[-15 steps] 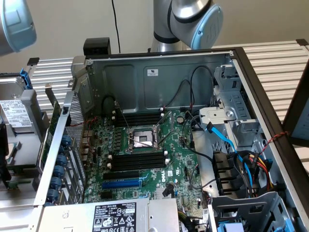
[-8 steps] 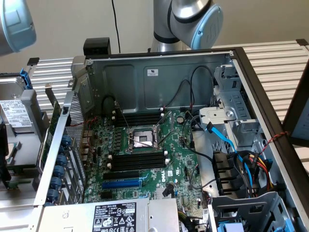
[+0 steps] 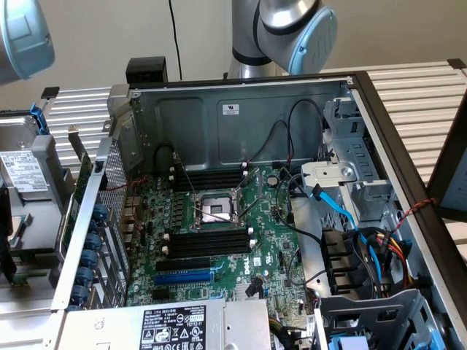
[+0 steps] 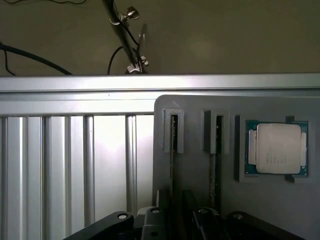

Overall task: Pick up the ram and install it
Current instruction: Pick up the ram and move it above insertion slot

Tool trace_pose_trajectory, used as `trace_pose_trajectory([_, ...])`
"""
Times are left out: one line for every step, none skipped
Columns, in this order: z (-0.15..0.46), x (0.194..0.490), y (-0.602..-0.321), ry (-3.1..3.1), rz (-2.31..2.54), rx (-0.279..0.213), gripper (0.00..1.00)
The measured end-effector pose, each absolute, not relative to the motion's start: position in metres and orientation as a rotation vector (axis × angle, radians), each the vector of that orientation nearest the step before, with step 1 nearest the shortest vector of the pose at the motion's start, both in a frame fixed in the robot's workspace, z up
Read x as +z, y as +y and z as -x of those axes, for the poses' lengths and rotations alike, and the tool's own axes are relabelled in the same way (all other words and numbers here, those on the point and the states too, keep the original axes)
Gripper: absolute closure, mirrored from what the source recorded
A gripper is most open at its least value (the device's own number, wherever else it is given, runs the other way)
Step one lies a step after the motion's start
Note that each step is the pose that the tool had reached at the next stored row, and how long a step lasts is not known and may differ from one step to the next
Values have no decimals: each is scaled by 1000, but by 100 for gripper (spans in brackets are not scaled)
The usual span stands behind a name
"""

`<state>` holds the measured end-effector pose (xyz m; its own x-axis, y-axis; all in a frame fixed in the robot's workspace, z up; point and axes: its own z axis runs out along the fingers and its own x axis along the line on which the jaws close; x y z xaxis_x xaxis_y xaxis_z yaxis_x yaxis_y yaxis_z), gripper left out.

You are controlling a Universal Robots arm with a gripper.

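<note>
Black gripper (image 4: 176, 220) hung over the thin dark ram stick (image 4: 173, 160), stood edge-up in the grey slotted holder (image 4: 195, 107), presumably for top-down pinching. We couldn't tell the gripper's opening or hold.

You're looking at a case (image 3: 241, 120) of bare grey sheet metal, dull and smooth; the motherboard (image 3: 219, 281) is showing glossy green lacquer and black plastic slots (image 3: 208, 242). The arm (image 3: 252, 36) is gleaming in brushed metal with a matt blue plastic cap (image 3: 315, 40). In the wrist view, the ribbed table (image 4: 65, 165) is shining like satin aluminium, the holder (image 4: 195, 107) is reading as matt grey plastic, the ram (image 4: 173, 165) is looking dark and dull along its edge, and the processor (image 4: 278, 148) lid is glowing in pale satin metal.
</note>
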<state>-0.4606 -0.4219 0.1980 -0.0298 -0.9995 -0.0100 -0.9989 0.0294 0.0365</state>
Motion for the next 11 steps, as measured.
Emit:
trace_pose_trajectory([461, 198, -422, -2241, -2175, -52, 75])
trace_pose_trajectory([461, 198, -422, -2241, -2175, -52, 83])
trace_pose_trajectory([461, 198, -422, -2241, -2175, -52, 83])
trace_pose_trajectory([461, 198, -422, -2241, -2175, -52, 83])
trace_pose_trajectory([461, 198, -422, -2241, -2175, -52, 83])
trace_pose_trajectory([461, 197, -423, -2241, -2175, -52, 83])
trace_pose_trajectory([461, 197, -423, -2241, -2175, -52, 83])
trace_pose_trajectory([461, 197, -423, -2241, -2175, -52, 83])
trace_pose_trajectory([461, 197, -423, -2241, -2175, -52, 83])
trace_pose_trajectory([461, 197, -423, -2241, -2175, -52, 83])
trace_pose_trajectory([461, 197, -423, -2241, -2175, -52, 83])
